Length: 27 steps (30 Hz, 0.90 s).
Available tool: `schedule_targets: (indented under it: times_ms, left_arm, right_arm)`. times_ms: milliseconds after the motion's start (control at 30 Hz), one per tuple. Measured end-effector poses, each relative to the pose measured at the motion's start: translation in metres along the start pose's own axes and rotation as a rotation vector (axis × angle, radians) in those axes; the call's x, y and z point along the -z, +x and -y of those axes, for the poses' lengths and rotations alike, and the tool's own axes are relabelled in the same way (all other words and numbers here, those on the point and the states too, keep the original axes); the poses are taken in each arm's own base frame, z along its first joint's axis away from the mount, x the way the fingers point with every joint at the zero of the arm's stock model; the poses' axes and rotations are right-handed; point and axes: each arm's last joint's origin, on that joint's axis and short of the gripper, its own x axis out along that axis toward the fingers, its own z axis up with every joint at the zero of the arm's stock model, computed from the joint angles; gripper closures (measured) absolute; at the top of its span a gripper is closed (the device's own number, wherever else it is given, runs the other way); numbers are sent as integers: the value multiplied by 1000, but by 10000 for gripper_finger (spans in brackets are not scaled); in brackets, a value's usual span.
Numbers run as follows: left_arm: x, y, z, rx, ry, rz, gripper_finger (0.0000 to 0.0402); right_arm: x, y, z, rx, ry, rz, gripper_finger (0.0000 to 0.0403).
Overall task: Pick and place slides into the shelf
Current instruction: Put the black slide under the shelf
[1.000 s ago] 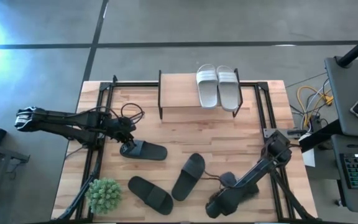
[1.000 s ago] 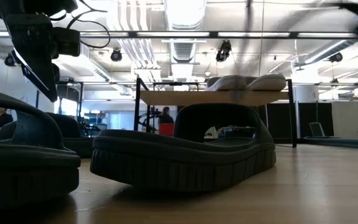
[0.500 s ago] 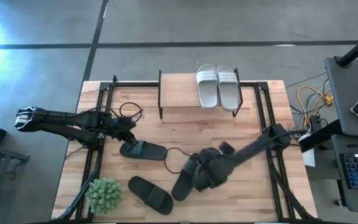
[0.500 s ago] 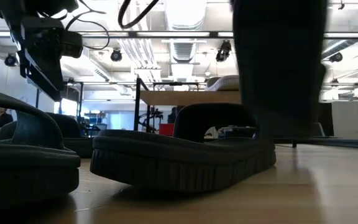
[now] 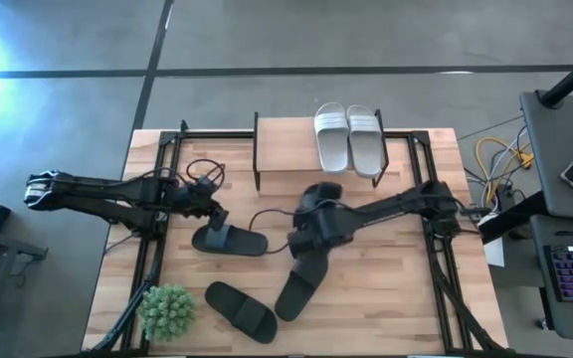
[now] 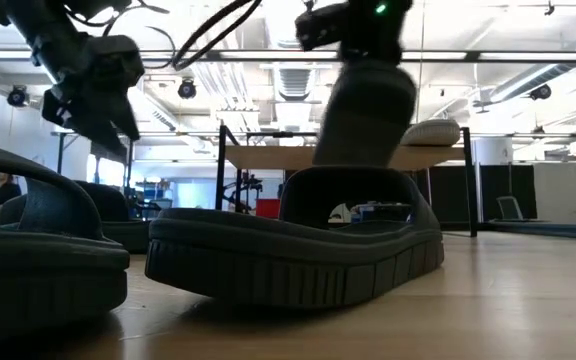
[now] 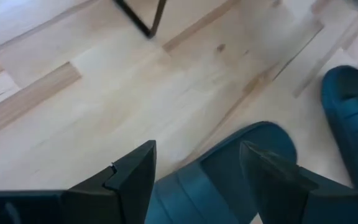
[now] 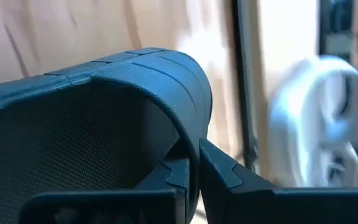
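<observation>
carrying a black slide (image 5: 318,199) clamped in the right gripper (image 5: 311,227), you're sitting just in front of the shelf (image 5: 286,149), toe pointing at it. left gripper (image 5: 210,221), fingers apart, is hovering over another slide (image 5: 235,241).

The table (image 5: 406,298) was light butcher-block wood, strips glued side by side, with a smooth satin finish. The shelf (image 5: 286,149) had a pale wooden top board on a thin black metal frame, matt looking. The black slide (image 8: 92,124) clamped in the right gripper (image 8: 188,180) looked like matt foam rubber, finely pebbled inside the strap and ribbed outside. The near black slide (image 6: 298,250) had a grooved sole edge. The white slides (image 5: 348,137) looked smooth and rubbery. Left gripper fingers (image 7: 135,177) were dull dark plastic.
</observation>
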Motion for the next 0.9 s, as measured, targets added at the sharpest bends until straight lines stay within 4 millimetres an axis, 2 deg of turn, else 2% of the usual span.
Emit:
schedule_targets:
  times_ms: [233,467,767,900]
  left_arm:
    - [0,1,-1,-26,1,24,185]
    - [0,0,-2,-33,4,38,185]
    - [0,1,-3,-54,40,52,185]
    - [0,0,-3,-63,40,68,185]
  right_arm:
    - [-33,25,6,-66,-5,160,390]
    - [-43,66,0,-122,-37,94,390]
    - [-60,78,-9,-140,-54,178,389]
    - [-60,86,-5,-206,26,161,364]
